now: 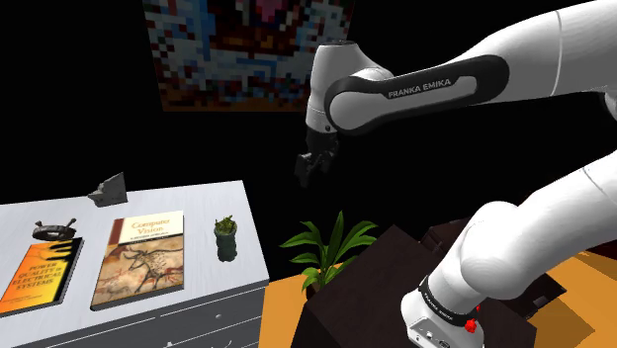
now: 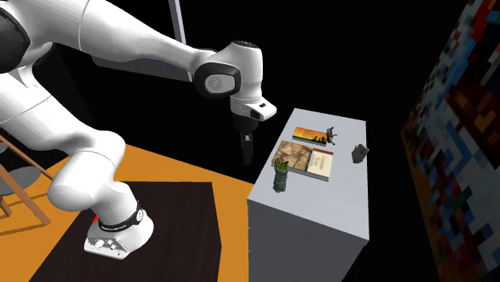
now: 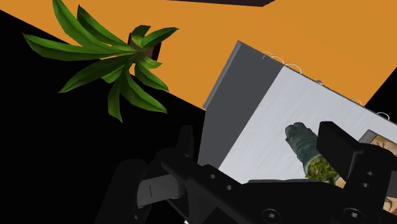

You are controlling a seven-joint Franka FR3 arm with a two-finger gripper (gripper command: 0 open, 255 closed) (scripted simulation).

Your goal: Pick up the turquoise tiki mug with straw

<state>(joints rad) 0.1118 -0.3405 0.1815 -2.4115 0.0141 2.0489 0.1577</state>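
The tiki mug is a small dark green cup with greenery at its mouth. It stands upright near the corner of the white cabinet top, beside the beige book. In the second exterior view the mug sits at the near edge of the cabinet. My gripper hangs open in the air, past the cabinet's edge and above the mug's level, to the shoulder view's right of it. The gripper points down over the floor. In the wrist view the mug shows between the two fingers, close to the right one.
On the cabinet lie a beige book, an orange book, a grey wedge-shaped object and a small dark item. A potted plant stands on the orange floor between the cabinet and my dark stand.
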